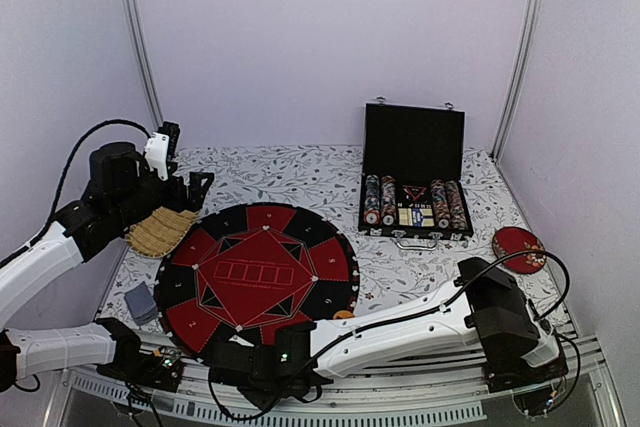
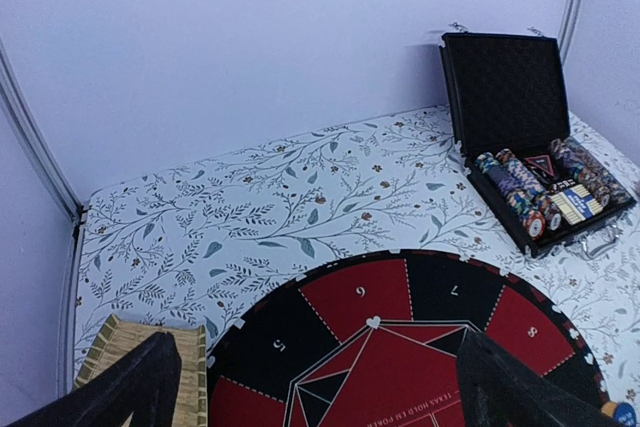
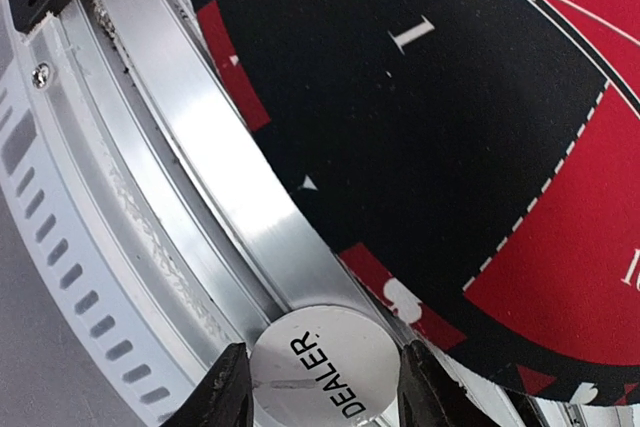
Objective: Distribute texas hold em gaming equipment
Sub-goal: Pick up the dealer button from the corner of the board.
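The white DEALER disc is held above the metal rail at the table's near edge, just off the rim of the round red-and-black poker mat. My right gripper has a finger against each side of the disc. In the top view that gripper reaches low across the front edge, hiding the disc. A grey-blue deck of cards lies left of the mat. A small orange disc sits at the mat's near right rim. My left gripper hangs open over the mat's far left rim, holding nothing.
An open black case with rows of chips stands at the back right. A woven straw mat lies under the left gripper. A red round pad sits at the right edge. The slotted rail borders the front.
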